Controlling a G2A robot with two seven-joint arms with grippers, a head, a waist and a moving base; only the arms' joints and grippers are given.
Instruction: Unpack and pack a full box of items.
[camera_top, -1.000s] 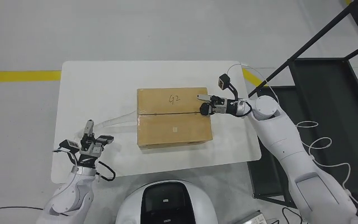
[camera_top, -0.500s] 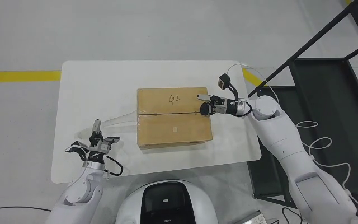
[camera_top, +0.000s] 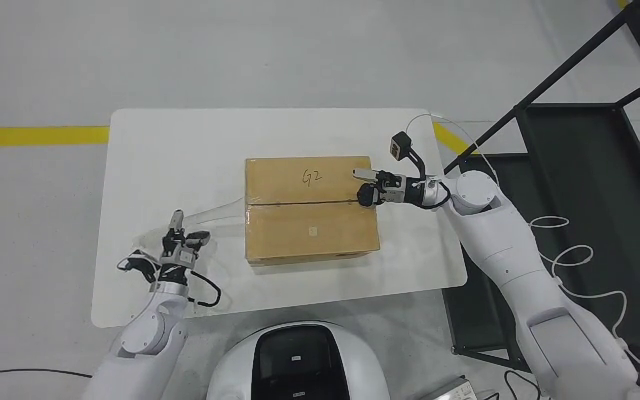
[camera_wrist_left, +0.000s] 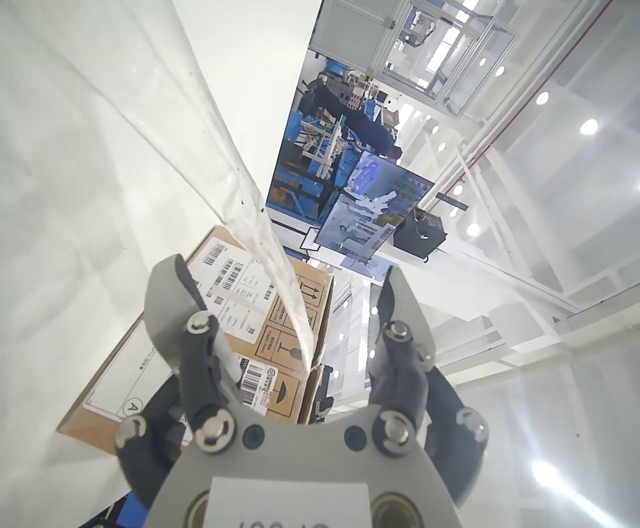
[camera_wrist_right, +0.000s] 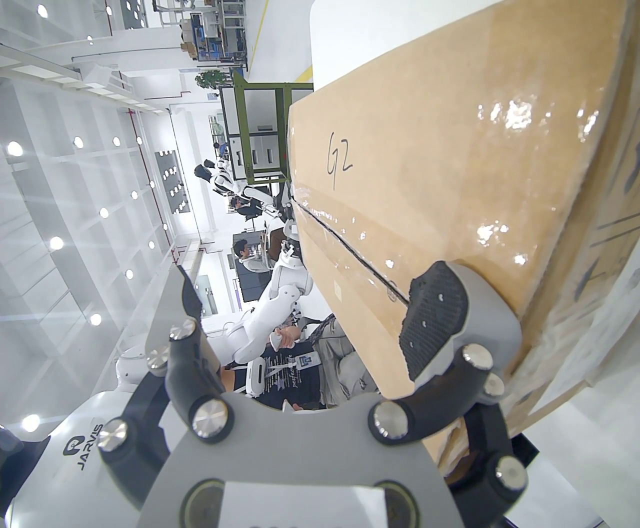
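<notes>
At the near left corner of the white table (camera_top: 150, 160), the left gripper (camera_wrist_left: 282, 272) is seen with its jaws spread wide and nothing clamped between them. A strip of clear tape (camera_wrist_left: 235, 185) is stretched from the left end of the cardboard box (camera_top: 310, 225) to this gripper. Its loose end reaches past the open fingers, to the left of the gripper, and whether the strip is stuck to them cannot be told.

The box is placed at the middle of the table with its flaps closed. The centre seam (camera_wrist_right: 345, 245) is not yet parted, and a glossy film can be made out across the top.

At the box's right end, the right gripper (camera_wrist_right: 307, 280) is also held open. One textured pad is laid on the top edge just beside the seam, and the other finger is left in the air, so the box is steadied but not gripped.

Trouble is most likely to be caused by the tape. If it clings to the open fingers, it may be dragged about or folded back onto the cardboard. The box, merely pressed at one end, could be slid or turned by a hard pull. The strip might also be torn short, leaving the seam sealed.
</notes>
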